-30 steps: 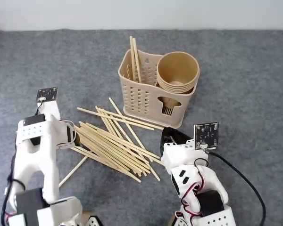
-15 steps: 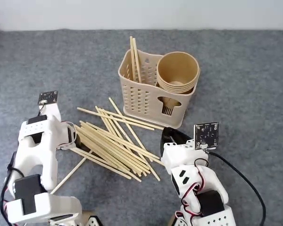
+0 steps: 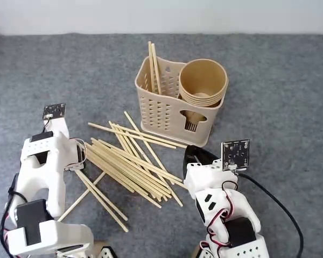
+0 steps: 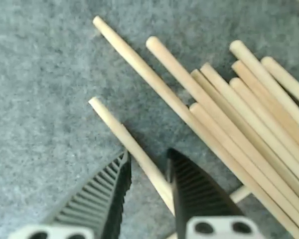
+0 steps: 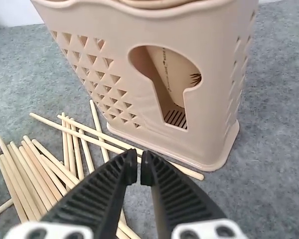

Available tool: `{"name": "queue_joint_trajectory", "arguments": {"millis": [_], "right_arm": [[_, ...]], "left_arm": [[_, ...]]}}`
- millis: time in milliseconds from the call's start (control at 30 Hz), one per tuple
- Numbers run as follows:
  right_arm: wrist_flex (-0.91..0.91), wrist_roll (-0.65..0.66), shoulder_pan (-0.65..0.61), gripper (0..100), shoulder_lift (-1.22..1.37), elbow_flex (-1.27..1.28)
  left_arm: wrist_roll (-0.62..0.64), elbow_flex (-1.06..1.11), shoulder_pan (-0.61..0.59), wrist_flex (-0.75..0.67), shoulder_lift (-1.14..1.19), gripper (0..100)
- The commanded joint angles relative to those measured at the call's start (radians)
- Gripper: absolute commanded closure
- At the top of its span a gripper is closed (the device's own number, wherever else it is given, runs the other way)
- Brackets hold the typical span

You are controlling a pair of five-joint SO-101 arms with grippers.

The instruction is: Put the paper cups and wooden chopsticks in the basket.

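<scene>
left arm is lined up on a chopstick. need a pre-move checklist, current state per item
1. One chopstick alone between the left gripper's jaws: ok. The rest of the pile lies outside them.
2. Left gripper closed on it: not ok. The jaws stand apart, with a gap on one side of the stick.
3. Fingertips low enough to the carpet: ok.
4. Right gripper clear of the left one: ok. It is shut, empty, and at the pile's far end by the basket.
5. Basket upright, with room beside its two standing chopsticks: ok.
6. Paper cups stacked in the basket: ok.
</scene>
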Motion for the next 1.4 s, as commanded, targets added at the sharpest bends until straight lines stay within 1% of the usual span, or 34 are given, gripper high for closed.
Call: {"name": "queue_joint_trajectory", "arguments": {"millis": [0,133,200,267,333,433,500,800,933,1167,1267,1367], "right_arm": [[0.002,-0.005,-0.001,96.7,-0.019,-0.008],[0.002,-0.005,-0.001,96.7,-0.019,-0.008],[0.002,-0.005,-0.001,96.7,-0.019,-0.008],[0.002,-0.005,-0.001,96.7,-0.019,-0.008],[0.002,-0.005,-0.001,96.7,-0.019,-0.008],[0.002,-0.005,-0.001,96.7,-0.019,-0.008],[0.002,-0.005,-0.001,96.7,-0.019,-0.008],[0.002,-0.005,0.001,96.7,-0.019,-0.008],[0.002,-0.005,0.001,96.7,-0.019,-0.008],[0.002,-0.005,0.001,96.7,-0.019,-0.008],[0.002,-0.005,0.001,96.7,-0.019,-0.008],[0.002,-0.005,0.001,96.7,-0.019,-0.008]], "left_arm": [[0.000,-0.044,-0.003,-0.012,-0.005,90],[-0.002,-0.045,-0.006,-0.011,-0.011,90],[0.002,-0.051,-0.003,-0.009,-0.011,93],[0.002,-0.062,-0.002,-0.009,-0.012,99],[0.005,-0.084,-0.002,0.009,-0.012,99],[0.091,-0.124,-0.002,0.094,-0.012,99],[0.124,-0.157,0.006,0.146,-0.012,99],[0.130,-0.337,0.092,0.324,-0.012,99],[0.170,-0.496,0.115,0.443,-0.012,99],[0.186,-0.909,0.192,0.689,-0.012,99],[0.187,-1.096,0.235,0.723,-0.012,99],[0.187,-1.251,0.276,0.720,-0.012,99]]}}
